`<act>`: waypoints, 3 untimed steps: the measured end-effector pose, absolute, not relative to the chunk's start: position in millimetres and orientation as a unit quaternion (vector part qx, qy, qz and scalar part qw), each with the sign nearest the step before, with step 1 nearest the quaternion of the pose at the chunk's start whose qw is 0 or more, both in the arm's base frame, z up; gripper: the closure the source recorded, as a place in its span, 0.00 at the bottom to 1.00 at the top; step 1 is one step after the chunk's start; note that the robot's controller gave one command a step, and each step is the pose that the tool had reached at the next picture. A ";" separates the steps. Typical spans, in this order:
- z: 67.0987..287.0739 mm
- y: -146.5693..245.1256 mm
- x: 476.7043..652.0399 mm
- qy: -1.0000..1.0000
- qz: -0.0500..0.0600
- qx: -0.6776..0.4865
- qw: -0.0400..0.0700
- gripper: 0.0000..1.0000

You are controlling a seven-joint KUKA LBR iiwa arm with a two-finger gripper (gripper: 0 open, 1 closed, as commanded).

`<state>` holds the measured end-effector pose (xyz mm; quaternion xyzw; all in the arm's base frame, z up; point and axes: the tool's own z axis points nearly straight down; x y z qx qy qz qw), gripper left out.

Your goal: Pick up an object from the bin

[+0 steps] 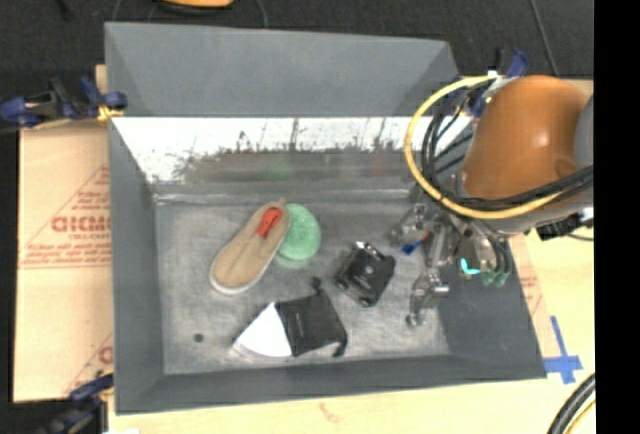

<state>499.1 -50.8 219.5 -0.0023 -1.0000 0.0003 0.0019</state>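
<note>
The fingers of my gripper point(419, 264) stand apart with nothing between them, low by the right wall of the bin point(482, 327), and a small black boxy gadget point(363, 274) lies just beside them, toward the bin's middle.

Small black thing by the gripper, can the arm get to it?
Probably yes. The gripper sits just right of the small black thing, with bare bin floor between them and nothing lying on top of it.
</note>
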 end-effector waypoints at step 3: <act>143.1 -55.9 542.4 -1.000 -0.001 -0.021 0.002 0.00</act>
